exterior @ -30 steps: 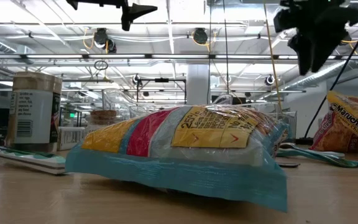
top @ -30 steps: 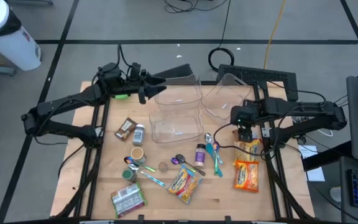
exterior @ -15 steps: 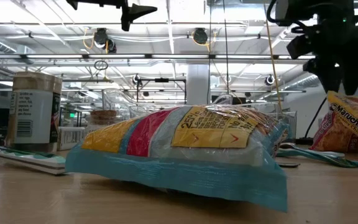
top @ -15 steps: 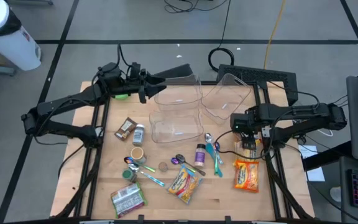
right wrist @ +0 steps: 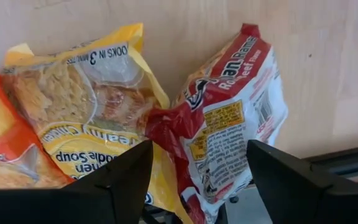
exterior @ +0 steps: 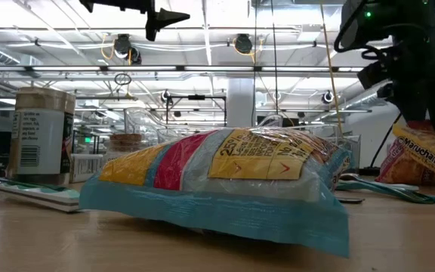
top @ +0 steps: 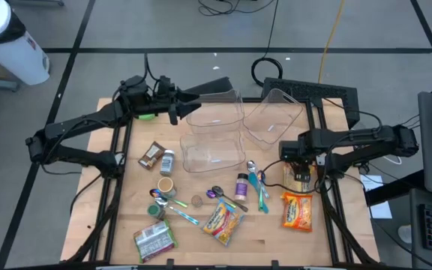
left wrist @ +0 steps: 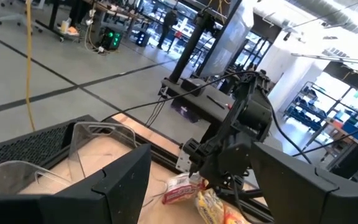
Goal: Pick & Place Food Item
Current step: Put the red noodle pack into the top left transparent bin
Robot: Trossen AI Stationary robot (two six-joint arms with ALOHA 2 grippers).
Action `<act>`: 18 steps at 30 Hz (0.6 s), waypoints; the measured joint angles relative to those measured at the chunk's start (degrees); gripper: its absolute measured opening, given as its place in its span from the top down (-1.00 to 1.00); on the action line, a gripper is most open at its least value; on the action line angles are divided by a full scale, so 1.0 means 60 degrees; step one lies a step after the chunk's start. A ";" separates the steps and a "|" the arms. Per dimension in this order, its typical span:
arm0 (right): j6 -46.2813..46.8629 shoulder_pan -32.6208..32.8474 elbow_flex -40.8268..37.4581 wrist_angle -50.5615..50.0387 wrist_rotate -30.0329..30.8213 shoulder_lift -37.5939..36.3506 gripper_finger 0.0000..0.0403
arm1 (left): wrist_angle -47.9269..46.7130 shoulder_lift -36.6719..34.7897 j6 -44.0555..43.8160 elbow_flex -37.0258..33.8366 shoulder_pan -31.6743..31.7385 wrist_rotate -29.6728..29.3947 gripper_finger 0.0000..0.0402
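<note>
1. The red ramen packet (right wrist: pixel 229 118) lies at the table's right edge, overlapping a yellow noodle soup packet (right wrist: pixel 86 118).
2. The right gripper (top: pixel 298 171) hovers above it, fingers apart around its crinkled end.
3. It looks light, soft, slippery and crushable; pinch the bunched wrapper edge.
4. The left gripper (top: pixel 177 107) waits open near the clear containers (top: pixel 214 135).

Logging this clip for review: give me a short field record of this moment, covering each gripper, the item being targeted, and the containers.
right gripper: open, lowered over the ramen packets at the table's right edge, straddling the red ramen packet
grasp: not yet closed
neighbouring item: yellow ramen packet, beside the red one and overlapping it
left gripper: open, waiting at the table's far side by the clear containers
containers: three clear tubs, apparently without food
</note>
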 joint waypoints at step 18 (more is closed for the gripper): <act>0.0302 0.0000 -0.0092 0.0239 -0.0272 0.0000 0.92 | 0.0000 0.0000 -0.0011 0.0000 0.0000 -0.0004 -0.42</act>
